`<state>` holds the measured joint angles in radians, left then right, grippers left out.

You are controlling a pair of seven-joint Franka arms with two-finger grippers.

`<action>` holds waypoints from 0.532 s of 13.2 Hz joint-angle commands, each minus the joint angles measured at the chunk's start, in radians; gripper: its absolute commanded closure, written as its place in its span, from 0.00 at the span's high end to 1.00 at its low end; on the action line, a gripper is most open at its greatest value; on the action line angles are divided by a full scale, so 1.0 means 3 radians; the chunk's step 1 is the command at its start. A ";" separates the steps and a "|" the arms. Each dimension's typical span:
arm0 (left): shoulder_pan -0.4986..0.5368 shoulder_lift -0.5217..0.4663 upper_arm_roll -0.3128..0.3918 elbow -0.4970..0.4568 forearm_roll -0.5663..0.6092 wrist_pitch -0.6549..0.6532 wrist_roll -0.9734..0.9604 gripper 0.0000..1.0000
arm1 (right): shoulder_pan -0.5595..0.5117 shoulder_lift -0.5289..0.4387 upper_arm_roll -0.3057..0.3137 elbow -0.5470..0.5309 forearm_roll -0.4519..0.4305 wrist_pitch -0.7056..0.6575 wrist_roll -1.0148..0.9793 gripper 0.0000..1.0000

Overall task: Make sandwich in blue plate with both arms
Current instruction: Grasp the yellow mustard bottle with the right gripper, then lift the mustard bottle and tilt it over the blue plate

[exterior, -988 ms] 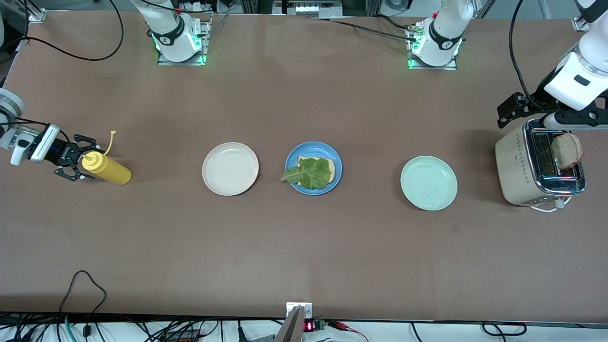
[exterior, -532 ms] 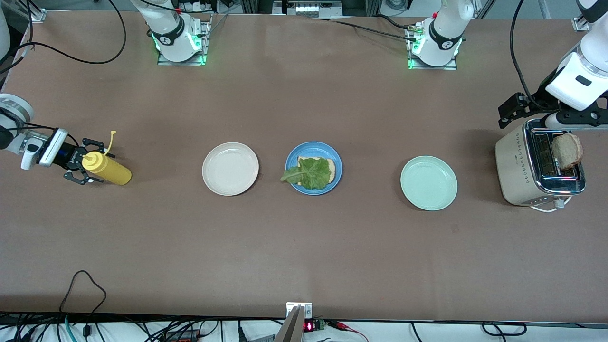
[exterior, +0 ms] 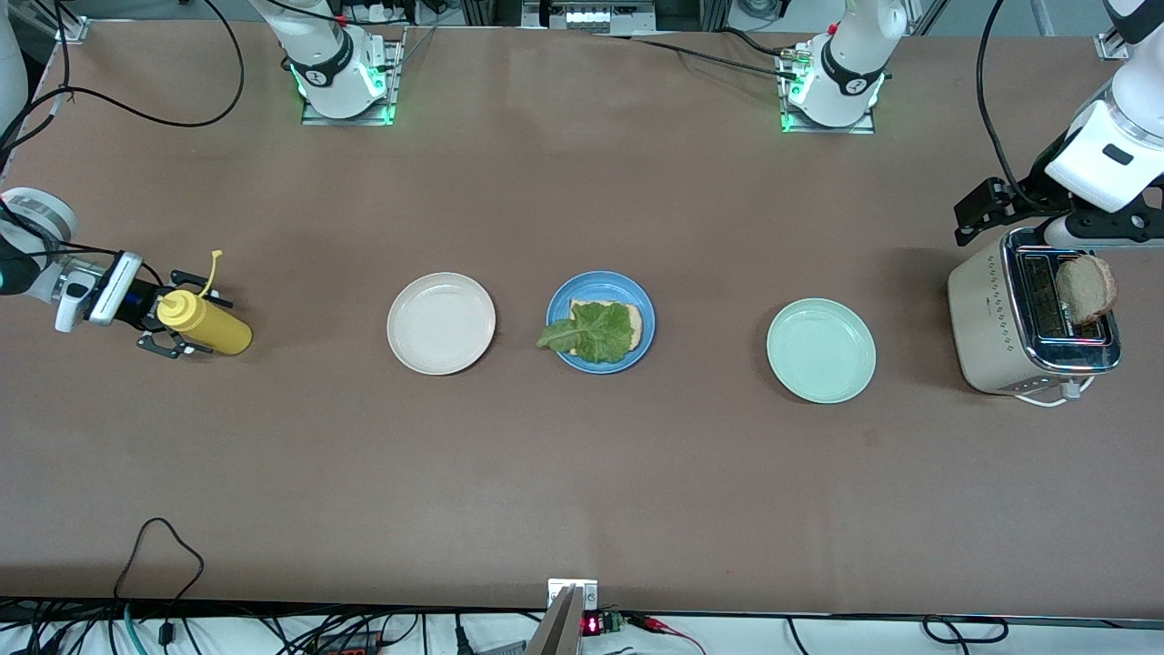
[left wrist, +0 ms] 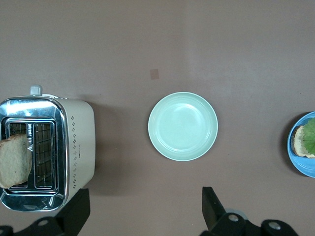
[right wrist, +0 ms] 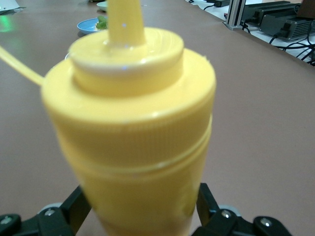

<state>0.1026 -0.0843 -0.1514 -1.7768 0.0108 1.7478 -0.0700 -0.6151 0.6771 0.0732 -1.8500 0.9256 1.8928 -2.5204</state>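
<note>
The blue plate [exterior: 584, 287] sits mid-table and holds a bread slice [exterior: 635, 318] with the lettuce leaf [exterior: 596, 332] on top. A second bread slice [exterior: 1087, 287] sticks up from the toaster [exterior: 996, 318]. It also shows in the left wrist view [left wrist: 15, 160]. My left gripper [exterior: 1037, 216] hangs open and empty, high over the table beside the toaster [left wrist: 74, 142]; its jaws stand wide apart [left wrist: 145, 216]. My right gripper [exterior: 182, 317] is open, with a finger on each side of the upright yellow squeeze bottle [exterior: 214, 327], which fills the right wrist view [right wrist: 142, 123].
A cream-white plate [exterior: 441, 323] lies between the bottle and the blue plate. A mint-green plate [exterior: 821, 350] lies between the blue plate and the toaster, and shows in the left wrist view [left wrist: 183, 126]. The toaster stands near the left arm's end of the table.
My right gripper has moved toward the yellow bottle, and its open fingers now straddle the bottle. The left arm has barely moved.
</note>
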 commanded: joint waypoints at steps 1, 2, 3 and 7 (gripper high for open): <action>0.0026 0.0000 -0.0002 0.0037 -0.0036 -0.0007 0.0070 1.00 | 0.0025 0.0039 0.0053 0.0051 0.0054 0.0092 0.0041 0.37; 0.0026 0.0000 -0.0007 0.0037 -0.0036 -0.0007 0.0065 1.00 | 0.0036 0.0039 0.0053 0.0051 0.0059 0.0133 0.0097 0.17; 0.0026 0.0000 -0.0012 0.0042 -0.0036 -0.0007 0.0065 1.00 | 0.0046 0.0039 0.0058 0.0051 0.0054 0.0164 0.0158 0.04; 0.0021 0.0000 -0.0022 0.0042 -0.0036 -0.0007 0.0065 1.00 | 0.0209 -0.0022 0.0114 0.0071 0.0049 0.0307 0.0398 0.00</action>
<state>0.1028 -0.0843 -0.1522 -1.7768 0.0108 1.7478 -0.0700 -0.5877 0.6750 0.0942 -1.8392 0.9271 1.9471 -2.4447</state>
